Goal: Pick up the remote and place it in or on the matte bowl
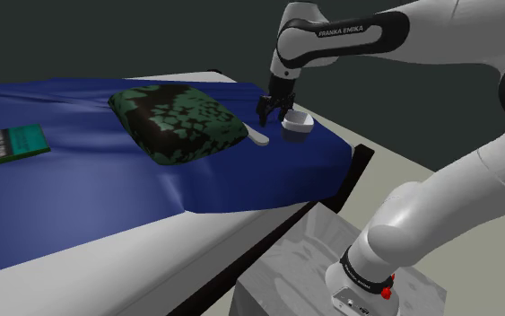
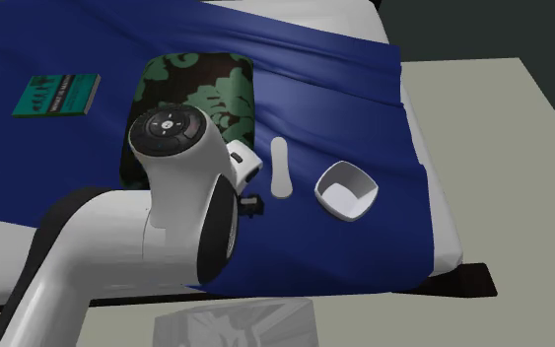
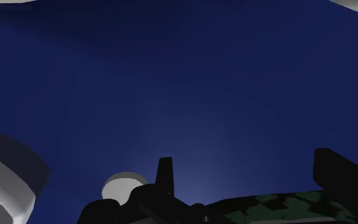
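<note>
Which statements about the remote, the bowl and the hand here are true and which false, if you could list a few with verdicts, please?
1. The remote lies on the blue cover, between the pillow and the bowl. True.
2. The remote is already in the bowl. False: it lies beside the bowl, on the cover.
3. The hand is open and holds nothing. True: in the wrist view its fingers stand apart with nothing between them.
4. A book lies inside the bowl. False: the bowl is empty, and the book lies on the cover beyond the pillow.
5. The pillow is plain white. False: it has a green and dark pattern.
</note>
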Controlling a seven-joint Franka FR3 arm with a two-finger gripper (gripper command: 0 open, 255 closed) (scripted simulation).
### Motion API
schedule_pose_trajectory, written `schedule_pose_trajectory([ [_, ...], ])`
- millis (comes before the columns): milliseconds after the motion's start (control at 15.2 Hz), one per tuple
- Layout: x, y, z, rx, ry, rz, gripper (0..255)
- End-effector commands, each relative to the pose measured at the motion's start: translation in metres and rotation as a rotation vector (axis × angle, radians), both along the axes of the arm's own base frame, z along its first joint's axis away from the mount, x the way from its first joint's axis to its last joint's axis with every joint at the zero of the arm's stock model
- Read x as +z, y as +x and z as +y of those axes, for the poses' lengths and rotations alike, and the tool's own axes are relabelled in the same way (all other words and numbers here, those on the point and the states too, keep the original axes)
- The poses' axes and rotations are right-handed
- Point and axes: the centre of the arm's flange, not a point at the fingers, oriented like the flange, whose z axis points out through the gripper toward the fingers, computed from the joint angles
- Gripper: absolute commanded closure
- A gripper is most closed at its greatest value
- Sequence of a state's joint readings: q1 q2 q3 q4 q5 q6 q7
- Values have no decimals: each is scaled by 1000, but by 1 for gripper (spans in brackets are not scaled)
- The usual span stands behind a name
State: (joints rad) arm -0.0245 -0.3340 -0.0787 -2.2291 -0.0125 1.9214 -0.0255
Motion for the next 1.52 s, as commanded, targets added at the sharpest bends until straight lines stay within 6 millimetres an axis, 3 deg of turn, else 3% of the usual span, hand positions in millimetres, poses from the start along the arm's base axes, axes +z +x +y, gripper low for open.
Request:
schedule_pose_trajectory([
  [0, -13, 21, -14, 0, -4, 3, 0],
  [1188, -134, 196, -124, -9, -29, 37, 0],
  [1452, -155, 203, -129, -9, -30, 39, 0],
])
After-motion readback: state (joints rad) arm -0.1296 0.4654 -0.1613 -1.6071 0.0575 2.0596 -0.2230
